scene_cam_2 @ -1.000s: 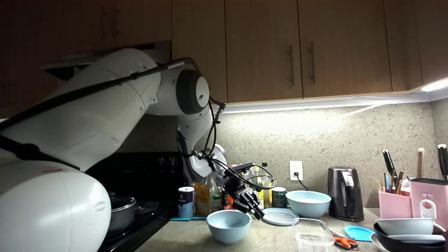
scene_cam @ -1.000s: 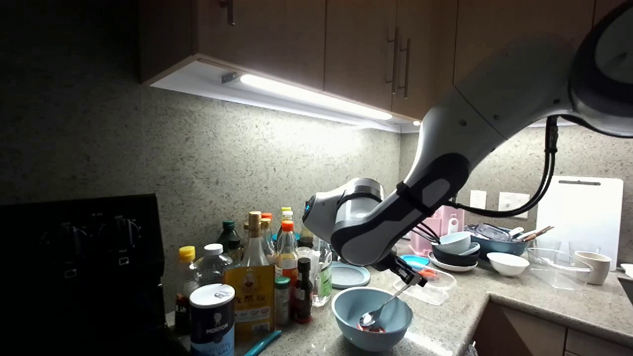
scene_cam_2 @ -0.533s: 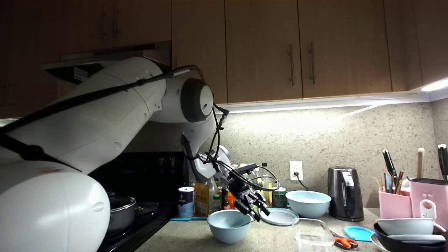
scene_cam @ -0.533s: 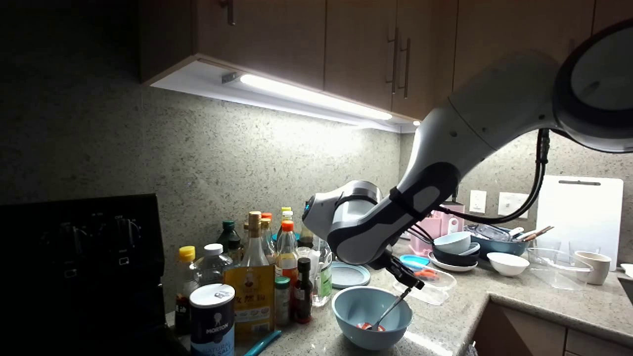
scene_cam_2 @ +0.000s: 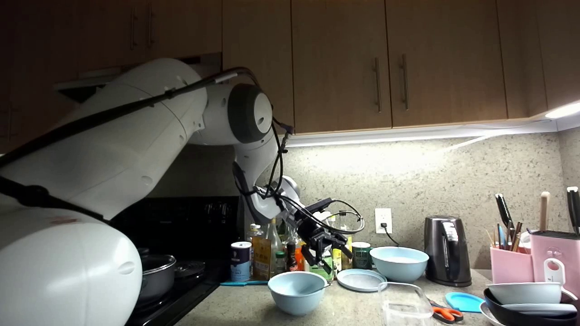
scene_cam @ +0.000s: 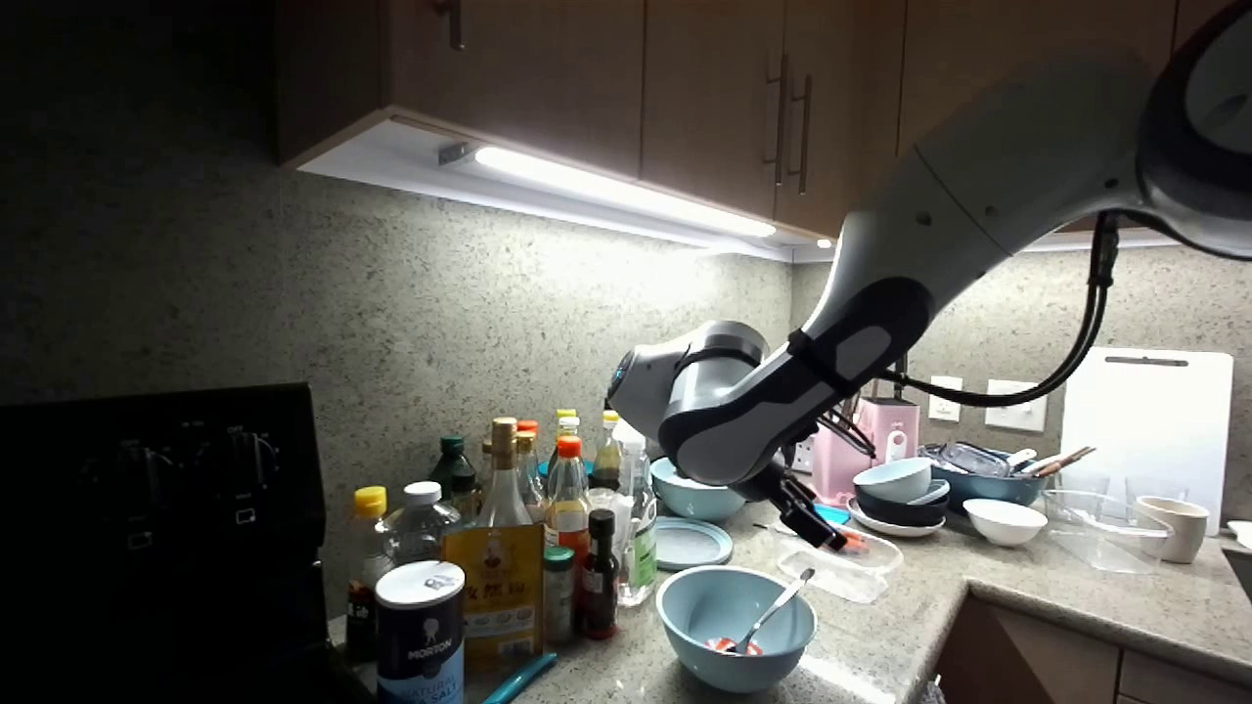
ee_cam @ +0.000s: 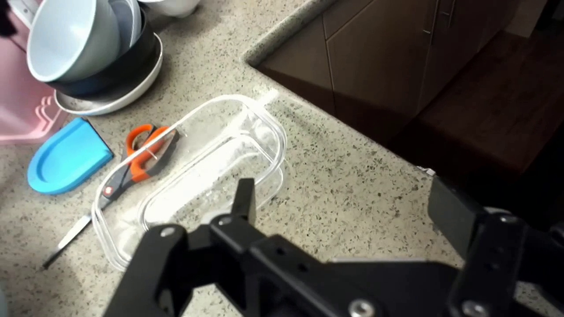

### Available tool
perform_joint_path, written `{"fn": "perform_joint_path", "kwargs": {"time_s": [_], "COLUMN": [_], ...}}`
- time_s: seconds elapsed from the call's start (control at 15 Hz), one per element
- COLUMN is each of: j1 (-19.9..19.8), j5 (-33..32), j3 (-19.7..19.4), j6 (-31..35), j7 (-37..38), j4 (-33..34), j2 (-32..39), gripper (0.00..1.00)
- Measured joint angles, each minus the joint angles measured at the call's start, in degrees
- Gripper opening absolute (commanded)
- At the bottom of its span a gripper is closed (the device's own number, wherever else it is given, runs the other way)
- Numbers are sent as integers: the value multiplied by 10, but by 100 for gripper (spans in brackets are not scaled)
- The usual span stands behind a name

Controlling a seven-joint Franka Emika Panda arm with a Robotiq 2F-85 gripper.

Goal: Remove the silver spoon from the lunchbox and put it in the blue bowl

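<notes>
Wide-spread gripper [ee_cam: 343,193], silver spoon [scene_cam: 778,608] in the blue bowl [scene_cam: 734,675]

In the wrist view, the two fingers [ee_cam: 243,198] stand wide apart, with speckled countertop [ee_cam: 348,215] showing between their pads. One finger overlaps an edge of the lunchbox [ee_cam: 207,176], a clear rectangular container; whether they touch cannot be told from this angle alone. Scissors [ee_cam: 140,173] with orange handles show partly through its wall, and a flat bright-blue piece [ee_cam: 68,158] lies beside them.

In an exterior view, the gripper hangs above the handle end of the spoon, a gap showing between the two; it is seen nearly edge-on, so its spread cannot be judged here. The spoon leans inside the blue bowl, its lower end at something red and white [scene_cam: 722,644], its handle tilted up across the rim. Bottles [scene_cam: 599,577] stand near the bowl.

In an exterior view, the fingers show parted, above the bowl's rim and to one side, clear of it. The tip of the spoon's handle pokes past that rim. The lunchbox sits on the countertop, apart from the bowl. A second light-blue bowl [scene_cam_2: 398,271] stands beside a dark kettle [scene_cam_2: 446,256].
</notes>
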Motion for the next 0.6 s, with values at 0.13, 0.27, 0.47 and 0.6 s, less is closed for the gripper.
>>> {"fn": "perform_joint_path", "kwargs": {"time_s": [0.13,0.27,0.47,0.6], "j1": [-10,-19,-21,-21], "j5": [16,24,26,26], "j3": [0,-1,0,0], "j6": [10,20,24,26], "j7": [33,45,50,53], "j4": [-35,-65,-81,-84], "j2": [-40,-73,-86,-86], "gripper": [100,100,100,100]}}
